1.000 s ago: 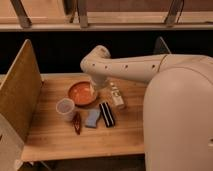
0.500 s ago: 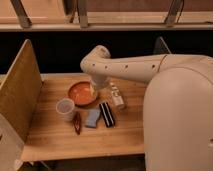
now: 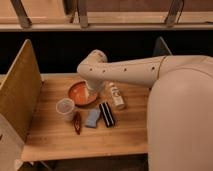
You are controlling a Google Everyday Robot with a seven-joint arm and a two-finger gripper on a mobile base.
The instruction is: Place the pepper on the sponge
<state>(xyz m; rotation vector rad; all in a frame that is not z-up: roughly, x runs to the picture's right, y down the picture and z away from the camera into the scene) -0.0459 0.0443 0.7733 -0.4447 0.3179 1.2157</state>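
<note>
— Where was the pepper (image 3: 77,123)?

— Flat on the table (image 3: 55,142), nearer the front edge than the back and left of the middle as seen. It was not on the sponge (image 3: 92,118). The sponge lay just beside it, on the side away from the panel (image 3: 20,95) that stood along the left edge.

— Which way did it run?

— Its long axis ran roughly from the back edge to the front edge, only slightly tilted. One tip pointed back toward the cup (image 3: 65,107) and the other toward the front edge. I could not tell which end was the stem.

— And the sponge?

— It ran nearly parallel to the pepper. A black block (image 3: 106,114) lay along its other side, just beside it.

— Where was the gripper (image 3: 92,95)?

— The arm reached in from the right and bent down, so the gripper hung over the right side of the orange bowl (image 3: 78,93), toward the back of the table. It was apart from the pepper and the sponge. I could not tell whether it was wide or narrow, and I saw nothing held in it.

— Anything else there?

— A white bottle (image 3: 116,96) lay on its side, right of the bowl.
</note>
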